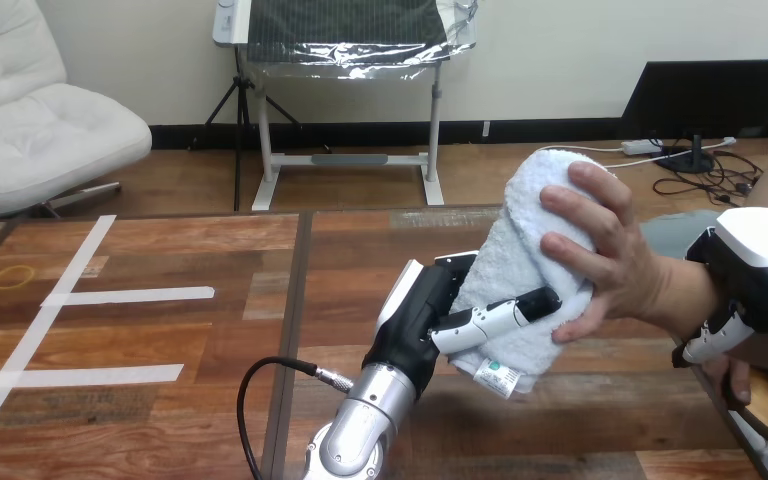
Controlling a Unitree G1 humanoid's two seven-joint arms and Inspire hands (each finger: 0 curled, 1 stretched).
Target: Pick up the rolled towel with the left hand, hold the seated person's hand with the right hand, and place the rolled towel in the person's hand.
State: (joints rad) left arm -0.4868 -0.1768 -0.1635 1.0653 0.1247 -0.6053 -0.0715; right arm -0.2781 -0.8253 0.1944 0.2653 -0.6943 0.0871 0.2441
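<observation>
While the rolled towel (520, 265) is raised above the wooden table (160, 330), it is gripped low by the left hand (415, 330), whose fingers are curled across it, and clasped higher by the person's hand (610, 260). The person's wrist (682, 295) is encircled by the right hand (760, 262).

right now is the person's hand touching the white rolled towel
Touching. The head view shows the person's hand with its fingers wrapped over the white rolled towel at its upper end, while the left hand grips its lower part.
</observation>
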